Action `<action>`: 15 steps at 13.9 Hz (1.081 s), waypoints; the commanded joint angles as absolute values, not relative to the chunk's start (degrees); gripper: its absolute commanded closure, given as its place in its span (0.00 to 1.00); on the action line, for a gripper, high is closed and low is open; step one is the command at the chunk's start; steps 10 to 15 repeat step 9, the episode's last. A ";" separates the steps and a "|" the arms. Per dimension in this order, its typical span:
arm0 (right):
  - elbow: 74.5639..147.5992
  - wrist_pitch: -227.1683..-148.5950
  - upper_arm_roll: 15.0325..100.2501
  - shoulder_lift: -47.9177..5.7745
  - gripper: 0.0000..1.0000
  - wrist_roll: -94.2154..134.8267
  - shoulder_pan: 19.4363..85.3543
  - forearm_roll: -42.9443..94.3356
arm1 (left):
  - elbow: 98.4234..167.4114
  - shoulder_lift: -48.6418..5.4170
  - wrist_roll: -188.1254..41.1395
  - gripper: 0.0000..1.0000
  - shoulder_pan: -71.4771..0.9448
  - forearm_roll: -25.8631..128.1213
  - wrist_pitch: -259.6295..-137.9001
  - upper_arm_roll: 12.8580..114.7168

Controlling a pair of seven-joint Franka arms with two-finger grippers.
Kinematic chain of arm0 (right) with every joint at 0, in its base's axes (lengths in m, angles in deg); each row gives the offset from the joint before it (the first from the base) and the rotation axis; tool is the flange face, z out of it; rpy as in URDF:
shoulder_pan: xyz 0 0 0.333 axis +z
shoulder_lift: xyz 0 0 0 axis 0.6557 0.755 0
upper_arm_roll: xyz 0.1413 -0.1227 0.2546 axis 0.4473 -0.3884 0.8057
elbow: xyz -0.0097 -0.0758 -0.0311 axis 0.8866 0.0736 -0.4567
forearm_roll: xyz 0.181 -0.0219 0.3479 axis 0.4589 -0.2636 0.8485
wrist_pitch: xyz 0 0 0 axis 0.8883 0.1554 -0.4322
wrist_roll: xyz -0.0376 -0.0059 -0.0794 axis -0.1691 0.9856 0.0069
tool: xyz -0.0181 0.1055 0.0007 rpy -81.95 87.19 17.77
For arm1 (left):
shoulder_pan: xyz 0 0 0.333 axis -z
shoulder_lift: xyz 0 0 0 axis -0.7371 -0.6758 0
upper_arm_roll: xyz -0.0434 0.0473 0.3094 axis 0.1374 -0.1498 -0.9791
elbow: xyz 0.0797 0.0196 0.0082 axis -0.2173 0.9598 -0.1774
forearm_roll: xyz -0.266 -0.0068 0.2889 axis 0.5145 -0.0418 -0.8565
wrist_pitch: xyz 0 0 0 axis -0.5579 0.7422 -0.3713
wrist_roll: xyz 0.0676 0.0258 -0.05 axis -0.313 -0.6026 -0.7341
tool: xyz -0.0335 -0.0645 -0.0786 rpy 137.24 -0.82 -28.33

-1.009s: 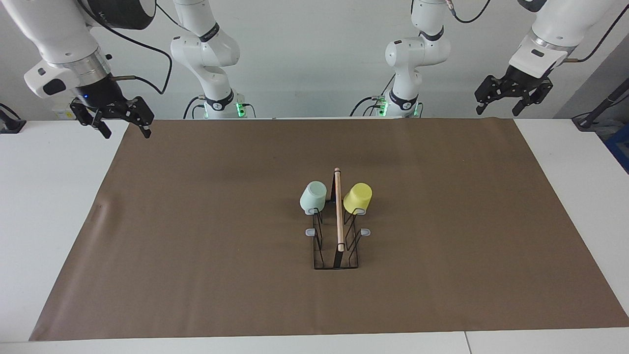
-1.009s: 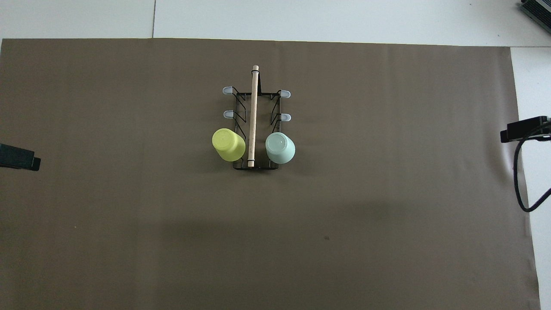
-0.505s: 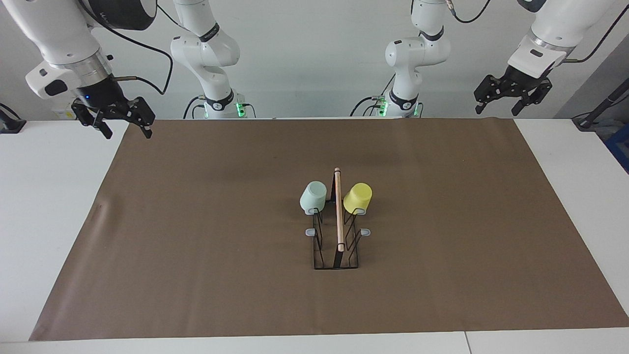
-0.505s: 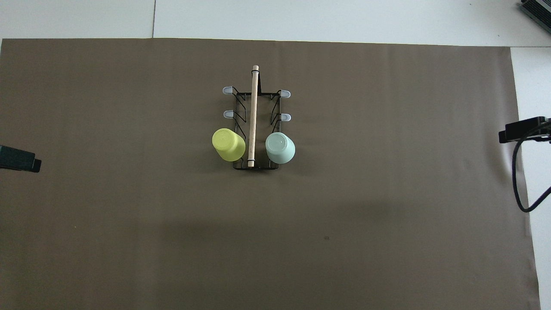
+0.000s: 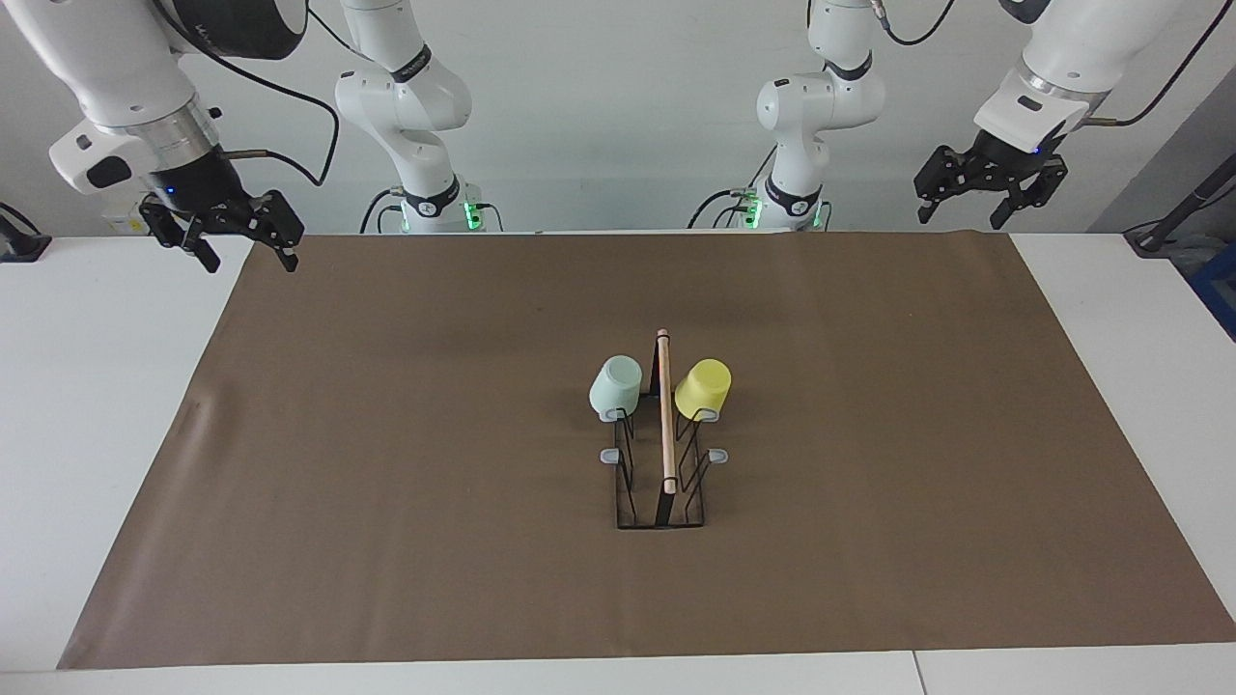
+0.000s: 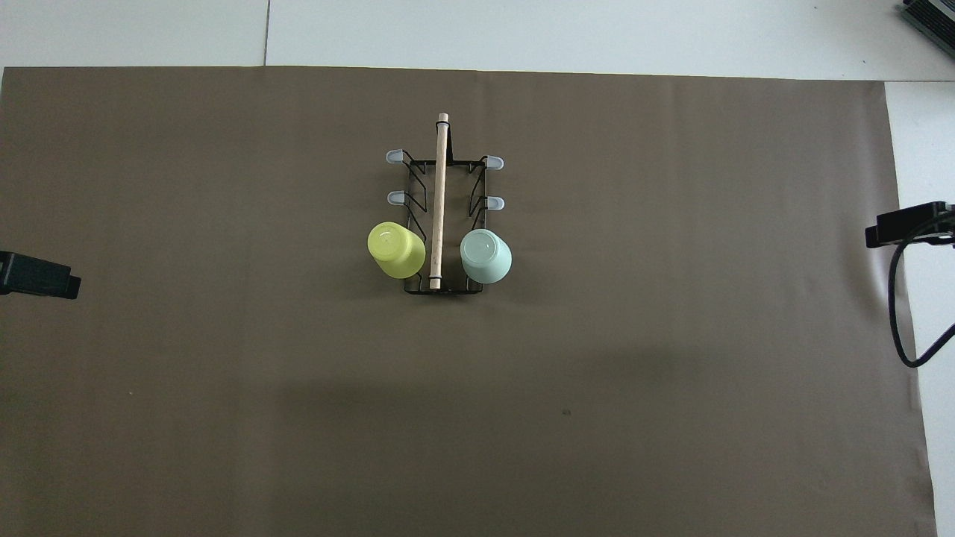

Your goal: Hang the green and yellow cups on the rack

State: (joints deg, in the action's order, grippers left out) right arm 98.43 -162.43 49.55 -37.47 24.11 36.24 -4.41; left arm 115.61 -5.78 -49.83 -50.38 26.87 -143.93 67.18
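Only the left gripper (image 5: 991, 188) had shifted since the moment before, drifting a little inward over the mat's edge at the robots' end of the table; nothing else had changed. Both cups already hung mouth-down on the rack (image 5: 665, 454), which stood on the middle of the brown mat (image 5: 386, 483): the green cup (image 5: 615, 387) on the prong nearest the robots on the side toward the right arm's end, the yellow cup (image 5: 704, 388) on the matching prong toward the left arm's end. Neither cup held anything I could see, and the other four prongs stood bare. The right gripper (image 5: 243, 238) hung over the mat's corner, waiting. Both grippers had their fingers spread apart and carried nothing. To my eye the hanging was done, but the left arm was setting off inward, toward the rack.
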 commanded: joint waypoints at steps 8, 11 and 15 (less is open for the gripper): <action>99.79 -163.54 50.00 -38.79 0.00 22.77 35.61 -4.54 | 117.50 -4.17 -49.61 0.00 -50.38 27.40 -143.26 66.47; 99.79 -163.54 50.00 -38.79 0.00 22.77 35.61 -4.54 | 117.59 -4.17 -49.61 0.00 -50.38 27.40 -143.26 66.47; 99.79 -163.54 50.00 -38.79 0.00 22.77 35.61 -4.54 | 117.59 -4.17 -49.61 0.00 -50.38 27.40 -143.26 66.47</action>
